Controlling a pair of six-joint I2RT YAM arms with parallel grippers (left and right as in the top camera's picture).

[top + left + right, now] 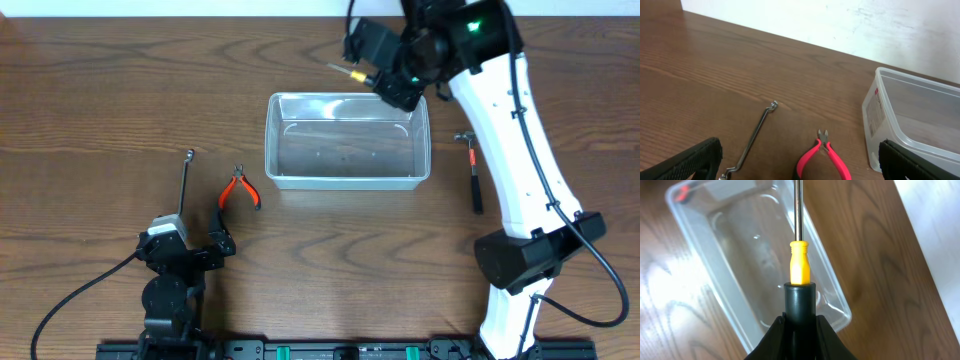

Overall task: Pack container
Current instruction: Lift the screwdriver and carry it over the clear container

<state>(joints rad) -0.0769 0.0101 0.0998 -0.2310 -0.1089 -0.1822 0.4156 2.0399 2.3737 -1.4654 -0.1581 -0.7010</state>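
My left claw (190, 240) hangs nearest me above the brown wooden surface (90, 110), jaws spread wide and holding nothing. Just past it, at 12 o'clock, lies a thin bent metal wrench (186, 180). At 1 o'clock a pair of red-handled pliers (240, 190) rests with its nose pointing away from me. Farther out, mid-surface, stands the clear rectangular plastic container (348, 181), flat on the wood. At its 3 o'clock, apart from it, lies a small dark-handled hammer (474, 178). Farthest off, my right claw (388, 82) hangs over the container's 1 o'clock corner, clamped narrow on the black-and-yellow handle of a screwdriver (800, 265), its steel shaft aimed toward 10 o'clock.
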